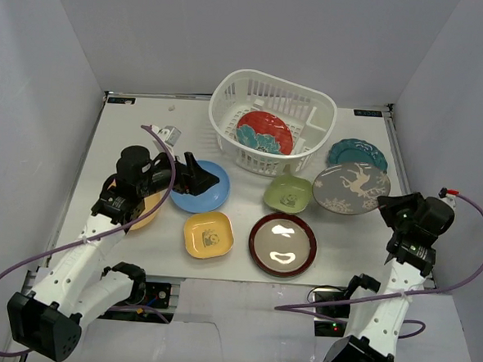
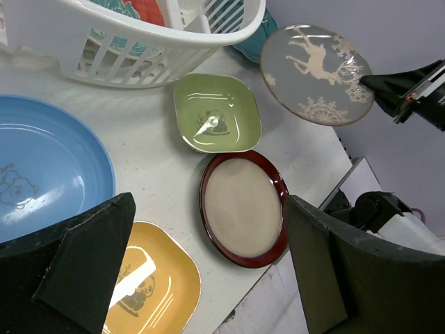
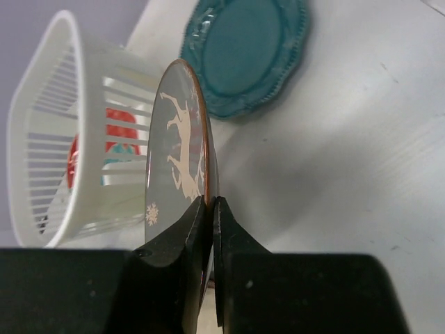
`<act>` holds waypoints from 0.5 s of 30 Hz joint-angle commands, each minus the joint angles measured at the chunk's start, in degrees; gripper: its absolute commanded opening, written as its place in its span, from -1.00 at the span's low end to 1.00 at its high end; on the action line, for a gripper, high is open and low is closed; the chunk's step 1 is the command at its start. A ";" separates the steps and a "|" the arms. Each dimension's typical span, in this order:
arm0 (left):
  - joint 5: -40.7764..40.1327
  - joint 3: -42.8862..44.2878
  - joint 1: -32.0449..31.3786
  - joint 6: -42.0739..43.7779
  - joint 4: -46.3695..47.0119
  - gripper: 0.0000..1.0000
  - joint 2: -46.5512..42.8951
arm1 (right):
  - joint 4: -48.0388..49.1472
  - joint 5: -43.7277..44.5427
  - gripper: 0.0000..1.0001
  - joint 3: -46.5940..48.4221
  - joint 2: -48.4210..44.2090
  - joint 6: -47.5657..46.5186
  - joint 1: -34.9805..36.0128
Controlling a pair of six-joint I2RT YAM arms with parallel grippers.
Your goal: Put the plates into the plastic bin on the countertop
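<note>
Grey deer plate (image 3: 174, 153) stands edge-on at frame centre, its lower rim pinched by the right tool (image 3: 211, 216); left tool (image 2: 208, 240) hangs spread wide.

bin (image 1: 225, 135) back ctr, one plate (image 1: 265, 132) inside, deer plate (image 1: 351, 188) front-rt of bin

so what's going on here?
The right pincer is shut on the rim of the grey deer plate, holding it tilted up near the teal plate. The left pincer hangs open over the blue plate. One red patterned plate lies in the white bin. The green plate, yellow plate and maroon-rimmed plate sit on the countertop.
</note>
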 commanded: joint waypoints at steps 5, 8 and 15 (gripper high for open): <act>0.45 -0.10 0.83 0.26 0.95 0.96 0.48 | 9.92 -12.89 -0.84 9.20 0.02 6.56 0.91; 0.45 -0.10 1.01 0.26 0.95 0.96 0.83 | 12.99 -15.87 -0.85 11.32 0.98 9.10 1.35; 1.33 -0.19 1.27 0.09 1.04 0.96 1.71 | 24.85 -13.88 -0.85 17.12 7.74 13.69 11.43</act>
